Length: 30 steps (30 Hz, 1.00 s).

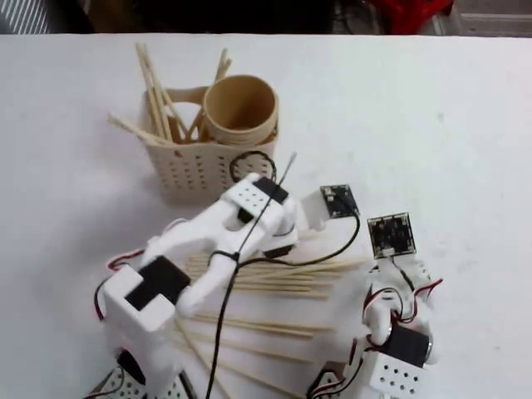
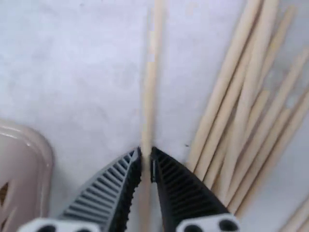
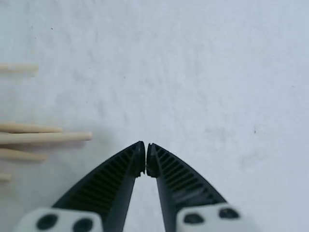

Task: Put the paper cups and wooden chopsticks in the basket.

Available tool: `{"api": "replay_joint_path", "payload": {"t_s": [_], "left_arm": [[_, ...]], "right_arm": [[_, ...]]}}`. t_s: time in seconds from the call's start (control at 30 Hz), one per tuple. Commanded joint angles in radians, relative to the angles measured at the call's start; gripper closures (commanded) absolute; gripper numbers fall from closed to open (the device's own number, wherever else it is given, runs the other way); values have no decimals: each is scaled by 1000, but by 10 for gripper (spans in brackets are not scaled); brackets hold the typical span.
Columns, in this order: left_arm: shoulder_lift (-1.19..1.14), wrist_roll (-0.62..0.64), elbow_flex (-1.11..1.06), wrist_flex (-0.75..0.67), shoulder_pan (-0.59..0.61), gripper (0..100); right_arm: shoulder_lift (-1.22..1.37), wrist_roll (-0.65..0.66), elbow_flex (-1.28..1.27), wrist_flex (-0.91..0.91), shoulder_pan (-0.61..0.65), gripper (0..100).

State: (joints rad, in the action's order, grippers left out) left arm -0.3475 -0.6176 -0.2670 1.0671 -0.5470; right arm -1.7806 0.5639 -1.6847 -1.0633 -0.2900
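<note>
My left fingers are clamped on one chopstick lying on the bench, beside the loose pile. Right fingers pressed together, holding nothing. The basket holds paper cups and more chopsticks.

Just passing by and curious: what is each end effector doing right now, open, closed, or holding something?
Left end effector: closed on one wooden chopstick.
Right end effector: closed, holding nothing.
</note>
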Motion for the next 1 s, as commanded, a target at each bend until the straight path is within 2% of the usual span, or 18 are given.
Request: {"api": "replay_joint_path", "payload": {"t_s": [0.0,0.13,0.27,0.5,0.73,0.83,0.97], "left_arm": [[-4,14,32,3,47,977],[45,26,32,6,48,977],[214,86,34,84,48,977],[670,138,46,199,48,977],[1158,232,132,199,62,977],[1273,298,163,107,128,977],[1310,408,91,-160,257,977]], "right_arm": [[-10,5,-6,-2,-7,974],[-10,5,-6,-2,-7,974],[-10,5,-6,-2,-7,974],[-10,5,-6,-2,-7,974],[-10,5,-6,-2,-7,974],[-10,5,-6,-2,-7,974],[-10,5,-6,-2,-7,974]]}}
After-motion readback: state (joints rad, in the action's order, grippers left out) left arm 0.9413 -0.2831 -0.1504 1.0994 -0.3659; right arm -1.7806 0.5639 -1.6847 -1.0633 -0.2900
